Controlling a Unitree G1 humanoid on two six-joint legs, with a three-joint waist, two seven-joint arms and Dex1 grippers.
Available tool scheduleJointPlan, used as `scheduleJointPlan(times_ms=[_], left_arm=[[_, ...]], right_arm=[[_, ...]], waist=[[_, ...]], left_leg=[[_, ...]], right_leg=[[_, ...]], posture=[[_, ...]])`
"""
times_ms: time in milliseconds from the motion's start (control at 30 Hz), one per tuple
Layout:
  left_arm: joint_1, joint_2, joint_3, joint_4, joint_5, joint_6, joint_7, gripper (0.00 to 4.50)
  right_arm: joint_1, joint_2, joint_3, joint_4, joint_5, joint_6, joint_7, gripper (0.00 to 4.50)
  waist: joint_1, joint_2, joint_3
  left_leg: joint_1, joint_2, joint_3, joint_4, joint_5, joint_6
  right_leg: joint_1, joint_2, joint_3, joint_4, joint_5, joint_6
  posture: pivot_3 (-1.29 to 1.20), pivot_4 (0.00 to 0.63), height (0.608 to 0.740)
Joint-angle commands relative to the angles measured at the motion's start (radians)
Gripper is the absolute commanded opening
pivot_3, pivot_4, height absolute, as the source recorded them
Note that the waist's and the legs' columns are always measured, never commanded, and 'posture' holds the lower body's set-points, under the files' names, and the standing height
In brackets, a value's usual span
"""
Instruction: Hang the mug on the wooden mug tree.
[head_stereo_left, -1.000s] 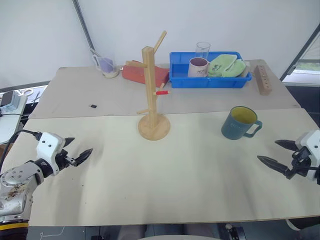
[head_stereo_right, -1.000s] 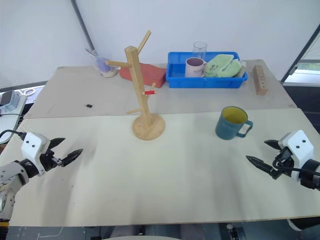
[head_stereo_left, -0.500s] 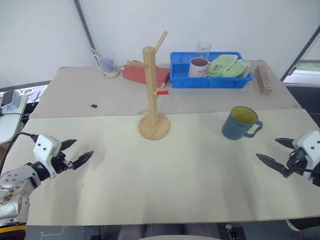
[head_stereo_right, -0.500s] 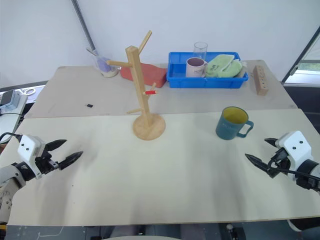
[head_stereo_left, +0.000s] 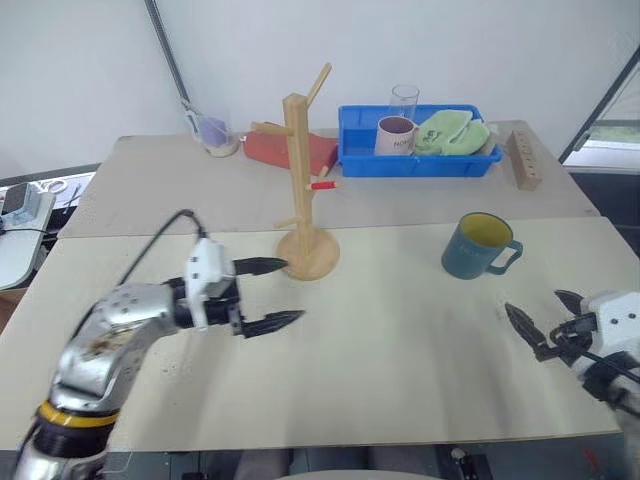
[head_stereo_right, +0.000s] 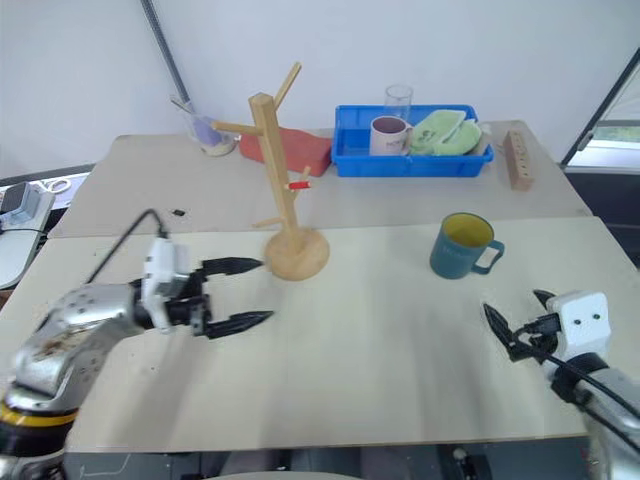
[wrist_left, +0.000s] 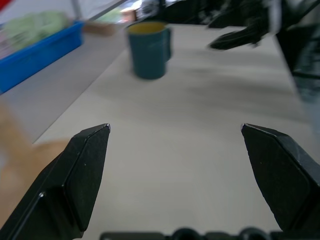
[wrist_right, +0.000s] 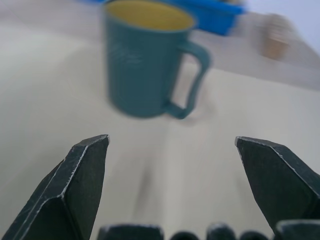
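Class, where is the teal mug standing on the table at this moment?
In the head views the mug stands upright on the right side of the table, in front of the blue bin and just ahead of the open right tool.

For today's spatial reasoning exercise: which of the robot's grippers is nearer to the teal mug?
Right. The right gripper sits just in front of the teal mug, open fingers pointing at it. The left gripper is far across the table, beside the wooden mug tree.

Near tabletop (head_stereo_left: 400, 380): bare between the left gripper (head_stereo_left: 278, 293) and right gripper (head_stereo_left: 540, 322).
Mug (head_stereo_left: 478, 245): upright at right, open tabletop all round it.
Wooden mug tree (head_stereo_left: 303, 190): centre, left gripper's far finger just beside its base.
Blue bin (head_stereo_left: 415, 160): far, well apart.
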Motion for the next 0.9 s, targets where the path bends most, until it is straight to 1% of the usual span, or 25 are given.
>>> scheduleJointPlan(times_ms=[33, 167, 200, 267, 333, 733, 900], left_arm=[[-0.068, -0.043, -0.071, 0.018, 0.040, -0.034, -0.023, 4.50], [-0.122, -0.104, -0.120, 0.065, 0.066, -0.059, -0.032, 4.50], [-0.128, -0.115, -0.137, 0.076, 0.083, -0.077, -0.039, 4.50], [-0.133, -0.133, -0.161, 0.090, 0.101, -0.099, -0.050, 4.50], [-0.133, -0.148, -0.171, 0.097, 0.107, -0.109, -0.055, 4.50], [-0.139, -0.198, -0.167, 0.094, 0.097, -0.099, -0.053, 4.50], [-0.155, -0.202, -0.164, 0.088, 0.097, -0.083, -0.052, 4.50]], right_arm=[[-0.072, 0.035, 0.006, 0.019, -0.058, -0.020, -0.128, 4.47], [-0.151, 0.054, 0.000, 0.096, -0.058, -0.011, -0.189, 4.47], [-0.172, 0.054, -0.002, 0.121, -0.057, -0.014, -0.199, 4.47], [-0.205, 0.049, 0.002, 0.164, -0.058, -0.022, -0.209, 4.47], [-0.229, 0.044, 0.009, 0.195, -0.061, -0.028, -0.215, 4.47], [-0.304, 0.035, 0.058, 0.247, -0.060, -0.014, -0.207, 4.47], [-0.338, 0.028, 0.062, 0.294, -0.068, -0.035, -0.213, 4.47]], waist=[[-0.003, 0.000, 0.000], [-0.008, 0.001, -0.001], [-0.009, 0.001, -0.001], [-0.010, 0.002, -0.001], [-0.011, 0.002, -0.001], [-0.013, 0.002, -0.001], [-0.013, 0.002, -0.001]], left_leg=[[0.000, 0.000, 0.000, 0.000, 0.000, 0.000], [-0.001, 0.000, 0.000, 0.002, 0.000, 0.001], [0.000, 0.000, 0.000, 0.002, 0.001, 0.002], [0.000, 0.000, 0.000, 0.002, 0.006, 0.010], [0.000, 0.000, 0.000, 0.002, 0.006, 0.011], [0.000, 0.000, 0.000, 0.002, 0.007, 0.011], [0.000, 0.000, -0.001, 0.002, 0.007, 0.012]], right_leg=[[0.000, 0.000, 0.000, 0.000, 0.000, 0.000], [0.001, 0.001, 0.001, 0.001, 0.000, 0.000], [0.002, 0.001, 0.001, 0.001, 0.000, 0.001], [0.002, 0.001, 0.001, 0.002, 0.000, 0.001], [0.002, 0.002, 0.001, 0.003, 0.001, 0.001], [0.003, 0.002, 0.002, 0.005, 0.001, 0.001], [0.003, 0.003, 0.002, 0.006, 0.001, 0.001]], posture=[[0.00, 0.150, 0.716], [0.00, 0.150, 0.716], [0.00, 0.150, 0.716], [0.00, 0.150, 0.716], [0.00, 0.150, 0.716], [0.00, 0.150, 0.716], [0.00, 0.150, 0.716]])
